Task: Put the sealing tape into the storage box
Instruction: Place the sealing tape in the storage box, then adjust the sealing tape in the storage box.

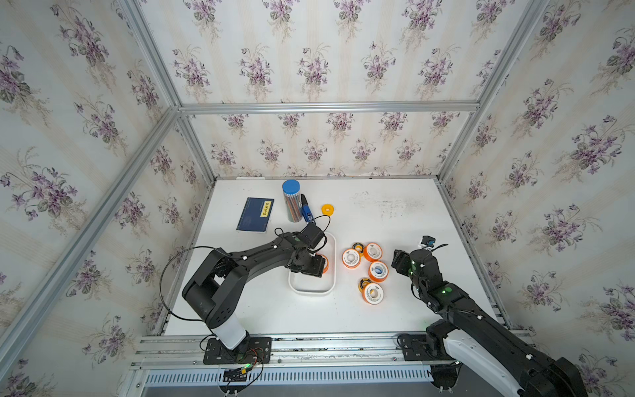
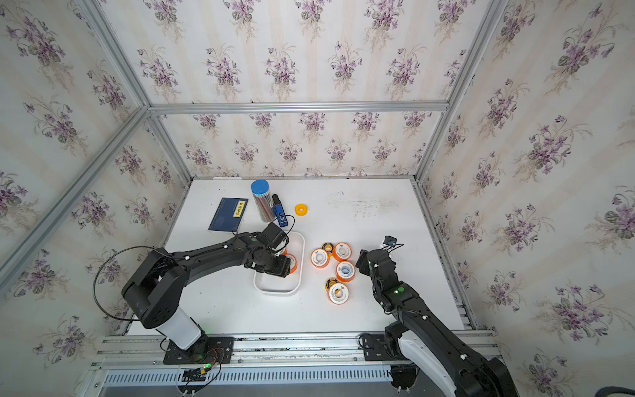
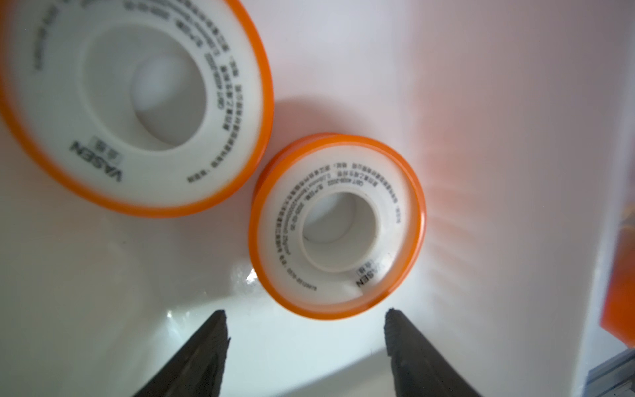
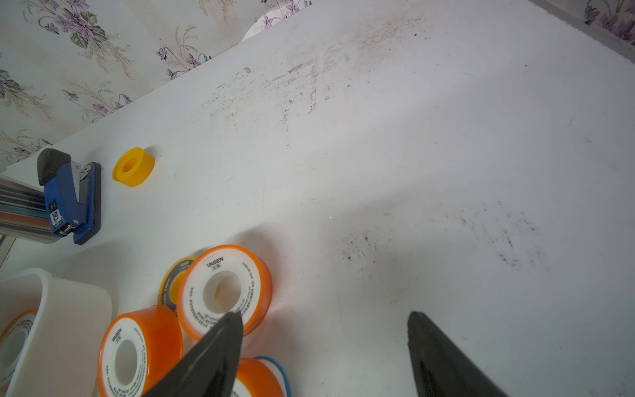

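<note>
The white table [image 1: 395, 309] carries everything. The left arm [image 1: 240, 264] reaches over the storage box [image 1: 311, 292], a shallow white tray near the table's middle. The left gripper [image 3: 305, 312] hangs low inside the box with its jaws partly apart and nothing between them. The right arm [image 1: 464, 309] comes in from the other side. The right gripper [image 4: 324, 313] hovers over bare table with its jaws wide and empty. A dark blue booklet [image 1: 255, 214] lies flat behind the box, next to an upright pencil tube [image 1: 291, 202] with a blue lid and a blue stapler [image 1: 307, 211] just beside the tube. Two orange-rimmed sealing tape spools lie flat on the box floor: the near spool [image 3: 338, 227] just ahead of the left fingertips and the second spool [image 3: 130, 103] close beside it. The loose spools [image 1: 378, 271], four orange-rimmed ones and two smaller dark rolls, sit clustered on the table between the box and the right gripper. A small yellow roll [image 1: 327, 208] lies apart, near the stapler.
</note>
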Available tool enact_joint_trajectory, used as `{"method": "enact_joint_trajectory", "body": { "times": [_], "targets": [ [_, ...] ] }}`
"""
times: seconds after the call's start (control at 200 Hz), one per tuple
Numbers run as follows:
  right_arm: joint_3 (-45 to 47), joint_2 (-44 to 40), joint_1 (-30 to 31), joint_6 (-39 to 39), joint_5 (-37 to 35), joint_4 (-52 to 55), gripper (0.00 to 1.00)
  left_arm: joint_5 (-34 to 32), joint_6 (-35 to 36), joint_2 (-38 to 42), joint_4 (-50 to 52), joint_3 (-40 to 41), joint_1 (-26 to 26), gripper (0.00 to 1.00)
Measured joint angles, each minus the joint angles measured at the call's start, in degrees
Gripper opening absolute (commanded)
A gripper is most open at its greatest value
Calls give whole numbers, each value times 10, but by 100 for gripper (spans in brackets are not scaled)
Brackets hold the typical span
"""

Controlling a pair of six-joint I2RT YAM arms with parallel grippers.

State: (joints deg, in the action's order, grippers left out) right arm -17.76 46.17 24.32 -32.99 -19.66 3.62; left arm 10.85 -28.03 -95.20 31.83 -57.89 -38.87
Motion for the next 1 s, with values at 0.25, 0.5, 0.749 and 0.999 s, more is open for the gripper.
{"method": "enact_joint_trajectory", "body": {
  "times": [0.25,0.5,0.749,0.999],
  "targets": [
    [0,1,0,0,2,-7,80,34,2,-3,-23,-8,-1,52],
    [0,0,0,0,2,-7,80,41,5,-21,-27,-37,-1,52],
    [0,-1,0,0,2,-7,80,42,7,7,-16,-38,-1,61],
    [-13,6,0,2,9,-3,85,17,21,115,35,-49,2,68]
  ]
}}
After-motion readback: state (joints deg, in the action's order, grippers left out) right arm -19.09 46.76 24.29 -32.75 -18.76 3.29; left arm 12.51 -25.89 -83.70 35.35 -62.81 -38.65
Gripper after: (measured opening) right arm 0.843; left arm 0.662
